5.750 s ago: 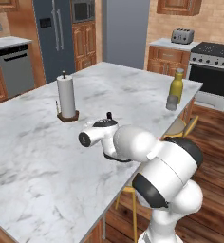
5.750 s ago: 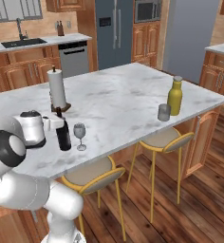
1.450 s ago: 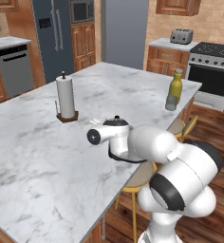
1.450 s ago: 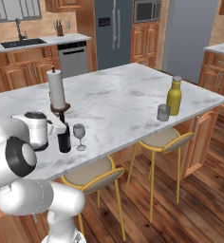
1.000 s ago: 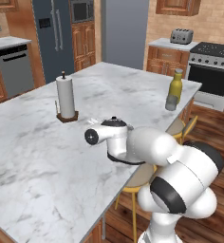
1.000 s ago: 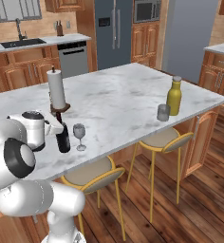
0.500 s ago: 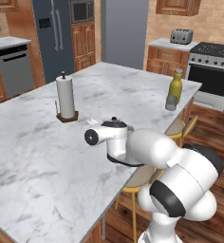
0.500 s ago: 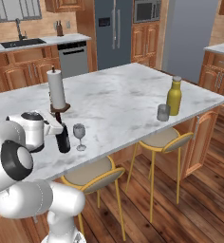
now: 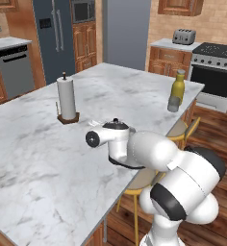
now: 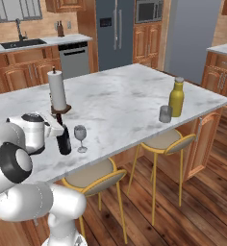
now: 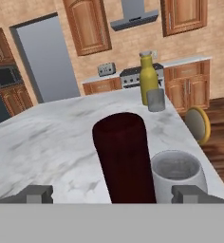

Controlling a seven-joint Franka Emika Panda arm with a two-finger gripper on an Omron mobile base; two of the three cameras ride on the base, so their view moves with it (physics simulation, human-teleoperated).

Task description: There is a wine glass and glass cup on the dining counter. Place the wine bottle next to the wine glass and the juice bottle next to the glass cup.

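Centre of my hand view: wine bottle (image 11: 125, 159) blocks the way, wine glass (image 11: 176, 173) just right; open marble (image 11: 47, 142) left.

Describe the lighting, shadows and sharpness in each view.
Left base view: even, flat light, soft throughout, faint shadow by the paper towel roll. Right base view: same flat light, the wine glass small and pale. Hand view: the wine bottle looms close and dark between the open gripper; the juice bottle stays sharp.

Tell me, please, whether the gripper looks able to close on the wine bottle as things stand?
Probably yes. The gripper is open, and the wine bottle stands upright right between its fingertips. The wine glass stands close beside it and might get nudged.
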